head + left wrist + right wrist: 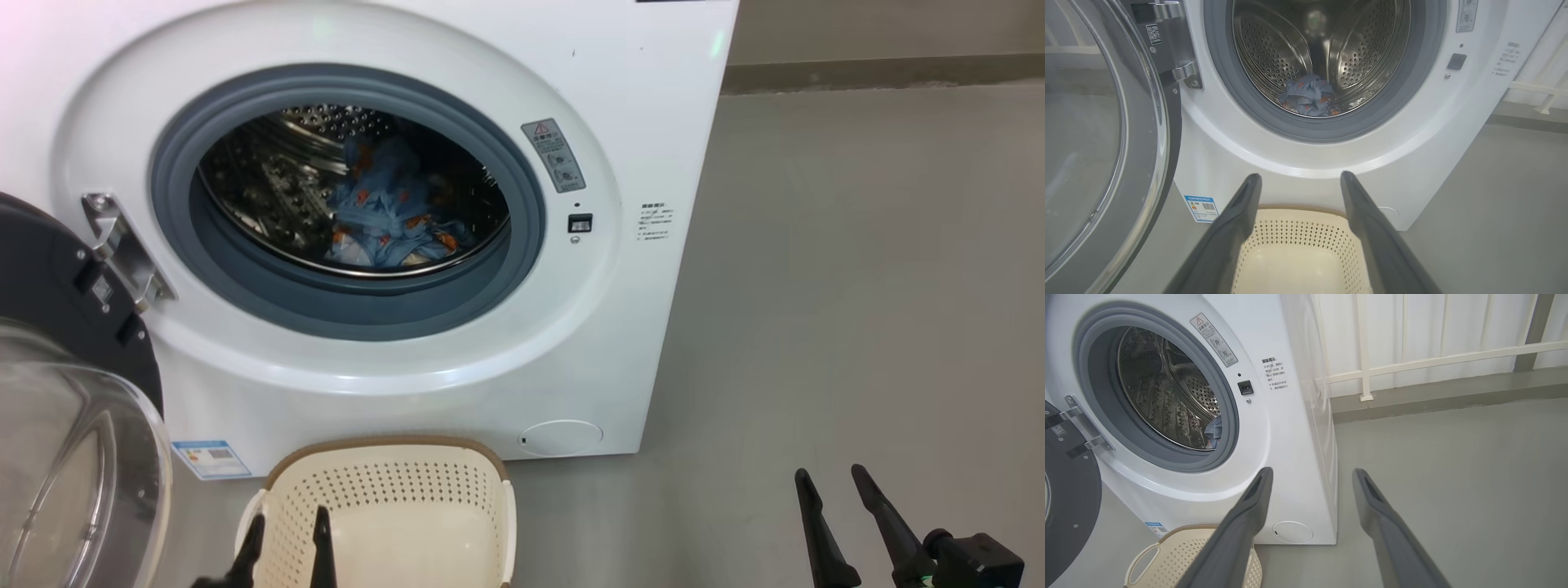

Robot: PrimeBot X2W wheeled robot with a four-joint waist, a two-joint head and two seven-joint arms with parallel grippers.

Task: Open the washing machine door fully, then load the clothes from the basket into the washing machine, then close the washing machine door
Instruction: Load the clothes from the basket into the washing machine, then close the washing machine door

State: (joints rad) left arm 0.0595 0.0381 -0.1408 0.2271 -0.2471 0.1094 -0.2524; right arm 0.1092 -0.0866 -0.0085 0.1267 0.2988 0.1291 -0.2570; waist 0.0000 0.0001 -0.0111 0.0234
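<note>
Clothes point(392, 216) lie bunched at the bottom of the steel drum point(277, 180), near the centre of the head view, so the loading looks done. The basket point(392, 490) at the bottom centre seems empty, though its near end is cut off by the lower edge of the frame. What's left, I'd judge, is the washing machine door point(49, 294), swung wide at the left edge and hanging from its metal hinge point(122, 253) on the washing machine point(637, 122). The left fingers point(322, 551), low in the frame over the basket, are spread wide with nothing between them. The right fingers point(816, 527), at the lower right over bare floor point(857, 286), are likewise spread and empty. That door will likely feel heavy and rigid, turning only about its hinge. Its glossy black rim looks slippery and the bulging glass bowl is the fragile part, so I'd push flat against the rim on the side far from the hinge, not pinch it, and finish firmly so the latch catches.
</note>
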